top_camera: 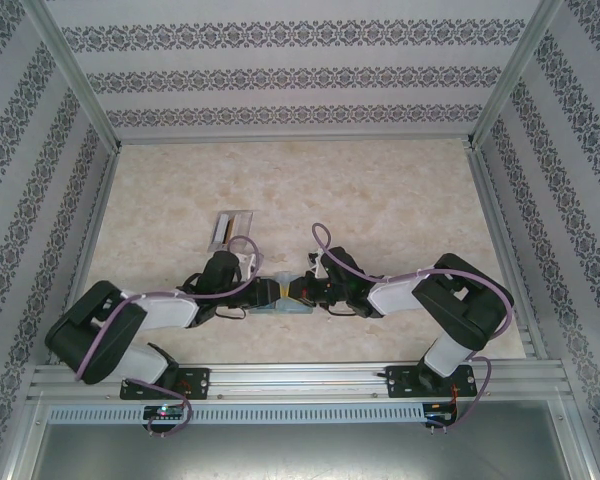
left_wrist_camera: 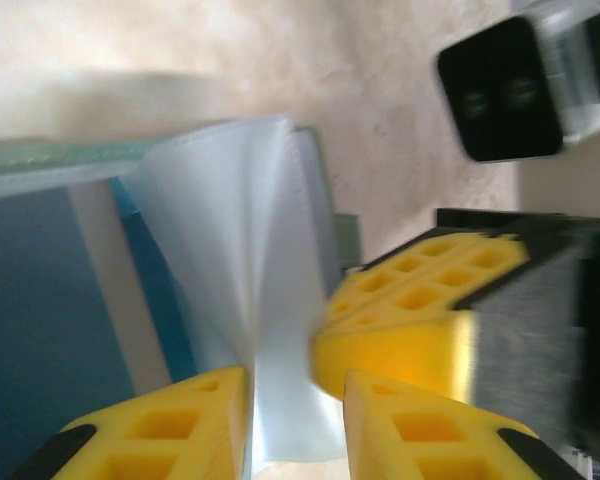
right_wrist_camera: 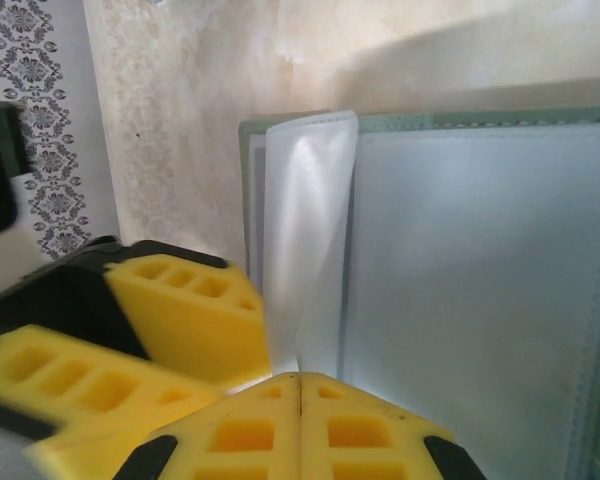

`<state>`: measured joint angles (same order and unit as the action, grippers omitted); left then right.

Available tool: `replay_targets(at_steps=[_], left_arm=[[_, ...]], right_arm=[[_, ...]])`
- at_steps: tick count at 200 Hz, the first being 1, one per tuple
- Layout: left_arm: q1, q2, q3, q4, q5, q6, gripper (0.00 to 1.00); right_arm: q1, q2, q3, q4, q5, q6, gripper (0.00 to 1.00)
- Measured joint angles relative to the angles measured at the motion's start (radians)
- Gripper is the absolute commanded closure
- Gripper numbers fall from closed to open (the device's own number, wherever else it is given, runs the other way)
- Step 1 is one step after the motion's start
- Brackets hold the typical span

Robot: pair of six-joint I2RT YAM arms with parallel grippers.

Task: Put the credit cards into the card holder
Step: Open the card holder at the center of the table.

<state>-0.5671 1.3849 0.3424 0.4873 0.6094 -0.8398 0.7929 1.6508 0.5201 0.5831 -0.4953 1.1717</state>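
Yellow left gripper [left_wrist_camera: 295, 385] jaws narrowly apart over a clear flap [left_wrist_camera: 230, 220] of the opened sage-green wallet [left_wrist_camera: 40, 158], blue card [left_wrist_camera: 30, 330] beside it, right gripper [right_wrist_camera: 300, 385] jaws pinched together on that flap's edge, overhead the wallet on the table [top_camera: 380, 200] near its front, between both grippers.
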Motion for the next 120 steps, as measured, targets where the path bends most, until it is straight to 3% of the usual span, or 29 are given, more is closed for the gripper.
replay_targets(at_steps=[31,67,94,120], left_arm=[[0.020,-0.147,0.003,-0.105,-0.047,0.007,0.49],[0.109,-0.254,0.026,-0.331,-0.140,0.000,0.45],[0.167,-0.312,0.051,-0.498,-0.205,0.003,0.40],[0.196,-0.361,0.104,-0.645,-0.256,0.023,0.36]], right_arm=[[0.015,0.003,0.007,0.000,0.000,0.000,1.00],[0.031,0.016,0.035,-0.008,0.000,-0.012,1.00],[0.061,0.053,0.084,-0.007,0.001,-0.021,0.82],[0.090,0.106,0.138,-0.004,0.000,-0.027,0.73]])
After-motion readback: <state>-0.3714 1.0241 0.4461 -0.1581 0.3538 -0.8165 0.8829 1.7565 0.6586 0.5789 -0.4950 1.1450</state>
